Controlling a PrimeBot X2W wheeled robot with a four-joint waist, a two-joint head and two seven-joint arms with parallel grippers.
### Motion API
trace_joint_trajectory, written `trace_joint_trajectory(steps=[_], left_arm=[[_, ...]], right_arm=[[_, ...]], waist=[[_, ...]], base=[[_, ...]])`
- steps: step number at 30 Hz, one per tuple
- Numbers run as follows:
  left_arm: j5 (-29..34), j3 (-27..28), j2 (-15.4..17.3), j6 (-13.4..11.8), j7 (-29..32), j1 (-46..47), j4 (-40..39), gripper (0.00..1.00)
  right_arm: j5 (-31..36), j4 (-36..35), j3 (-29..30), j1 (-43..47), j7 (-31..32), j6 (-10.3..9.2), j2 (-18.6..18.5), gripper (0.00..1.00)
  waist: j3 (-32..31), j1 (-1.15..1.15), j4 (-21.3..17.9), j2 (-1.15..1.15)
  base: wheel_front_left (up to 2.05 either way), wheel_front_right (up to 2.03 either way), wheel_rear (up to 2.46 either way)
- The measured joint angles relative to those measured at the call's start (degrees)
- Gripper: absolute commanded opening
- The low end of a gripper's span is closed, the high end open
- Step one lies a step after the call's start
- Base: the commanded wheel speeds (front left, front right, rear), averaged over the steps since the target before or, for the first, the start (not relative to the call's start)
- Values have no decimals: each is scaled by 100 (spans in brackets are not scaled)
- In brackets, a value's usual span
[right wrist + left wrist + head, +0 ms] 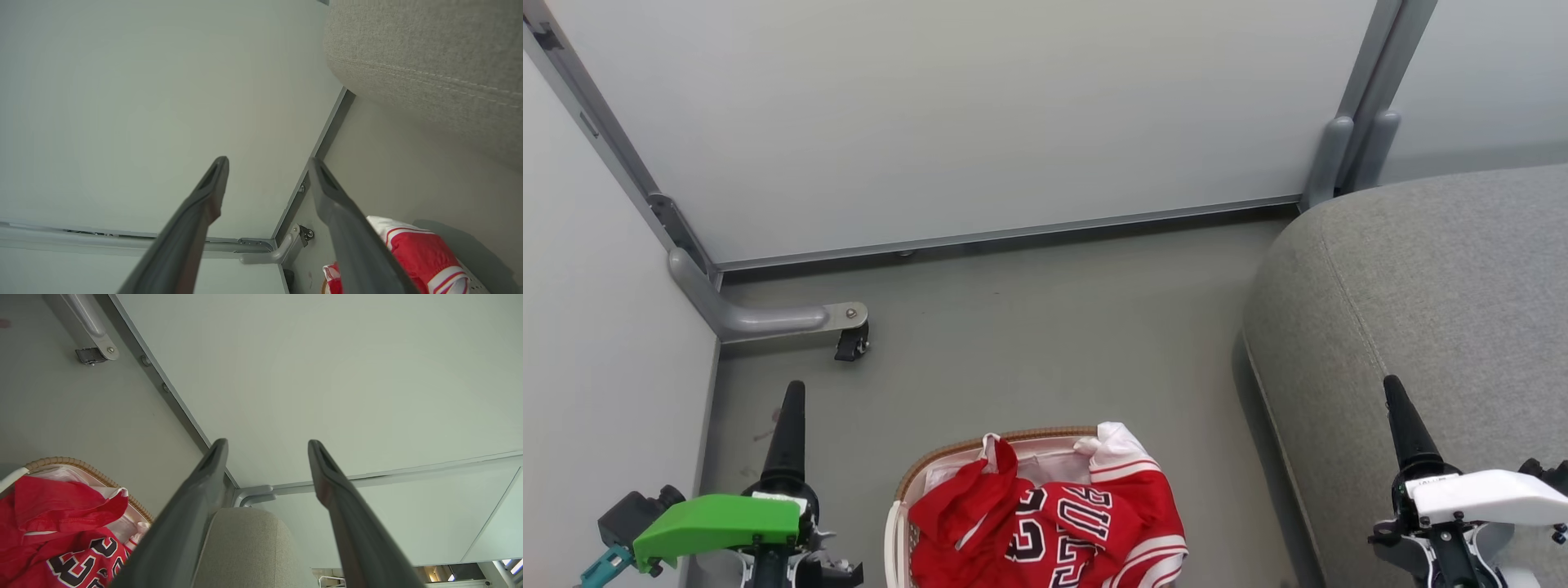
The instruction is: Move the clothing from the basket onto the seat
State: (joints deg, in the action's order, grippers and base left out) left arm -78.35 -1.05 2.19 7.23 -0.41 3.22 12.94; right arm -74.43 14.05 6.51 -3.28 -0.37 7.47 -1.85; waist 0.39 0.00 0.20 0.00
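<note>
The white basket with its brown woven rim (947,452) stands on the floor at the bottom centre of the head view. Heaped in it is the red "BULLS 23" jersey (1054,523), and a plainer red piece (960,494) lies bunched at its left. The grey seat (1437,310) rises to the right of the basket. My left gripper (793,400) hovers left of the basket, open and empty, as the left wrist view confirms (267,445). My right gripper (1393,400) hangs over the seat's front part, open and empty (267,161).
Pale partition panels (980,122) close off the back and the left. A grey panel foot with a black caster (851,343) juts onto the floor (1045,343) behind the left gripper. A second pair of grey feet (1347,155) stands by the seat's far corner.
</note>
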Motion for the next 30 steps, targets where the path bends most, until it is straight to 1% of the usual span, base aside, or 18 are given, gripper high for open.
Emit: trace_joint_trajectory(steps=[5,15,18,30], left_arm=[[536,-38,2,0,-120,6,-73,100],[1767,-104,7,-29,-322,10,-123,100],[2006,-145,8,-68,-374,9,-132,100],[3052,-283,15,-68,-580,-7,-68,100]], right_arm=[[806,-219,-41,0,-107,0,-4,100],[2015,-397,-166,38,-315,0,-23,100],[2288,-404,-189,52,-369,0,-29,100],[3314,-368,-237,136,-580,0,-38,100]], waist=[[7,0,9,0],[17,0,28,0],[11,0,35,0],[-5,0,63,0]], base=[[0,0,0],[0,0,0],[0,0,0],[0,0,0]])
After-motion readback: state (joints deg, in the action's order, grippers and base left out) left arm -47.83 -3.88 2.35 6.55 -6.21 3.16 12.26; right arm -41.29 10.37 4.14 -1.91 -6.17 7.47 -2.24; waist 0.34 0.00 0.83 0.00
